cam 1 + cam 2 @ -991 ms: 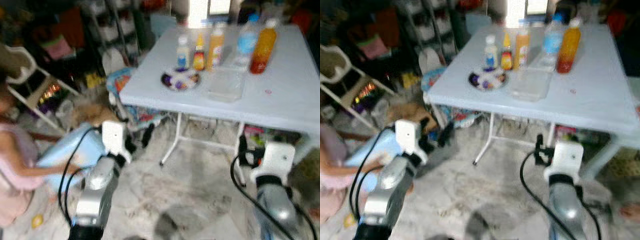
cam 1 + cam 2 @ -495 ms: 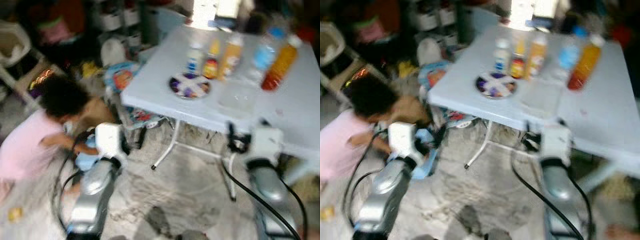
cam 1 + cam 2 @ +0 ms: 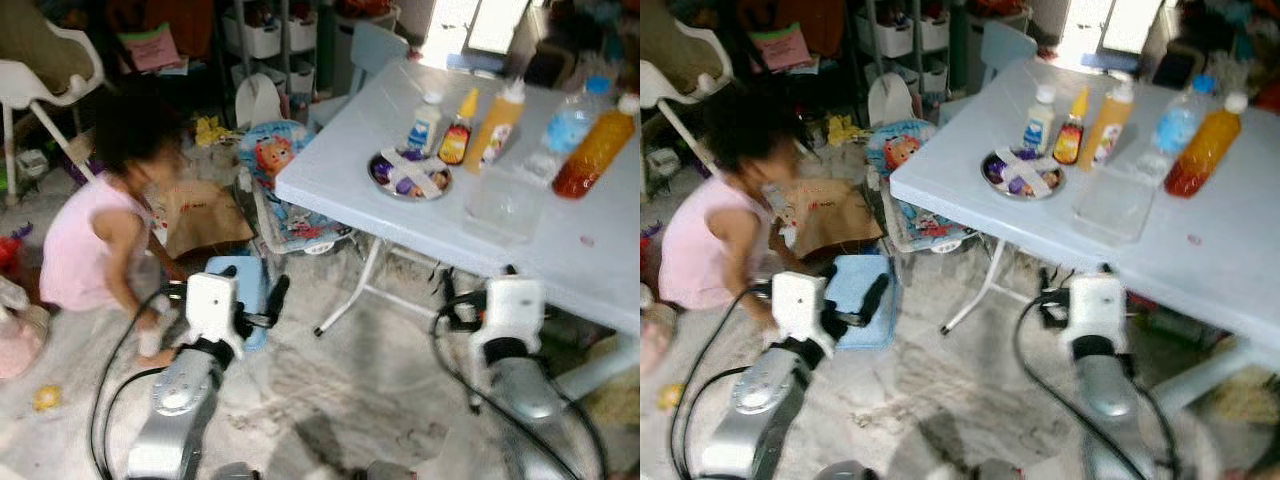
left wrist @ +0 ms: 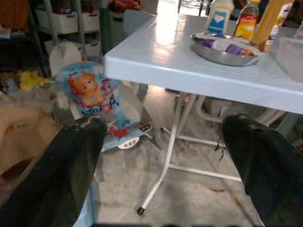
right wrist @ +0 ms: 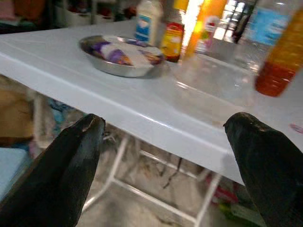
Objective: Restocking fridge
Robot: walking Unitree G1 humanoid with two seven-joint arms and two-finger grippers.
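Note:
On the white folding table stand a white bottle, a small red sauce bottle, a yellow-orange bottle, a water bottle and an orange juice bottle. Before them sit a metal dish of wrapped snacks and a clear container. Both arms are held low in front of the table. My left gripper is open and empty, facing the table's near corner and legs. My right gripper is open and empty, level with the table edge just short of the dish.
A person in a pink top crouches on the floor close beside my left arm. A blue stool, a brown paper bag, a baby bouncer, a white high chair and shelves crowd the left and back.
The camera has swung, so the table sits further right, and the picture is sharper. The person is still crouching beside my left arm, and the blue stool now lies on the floor.

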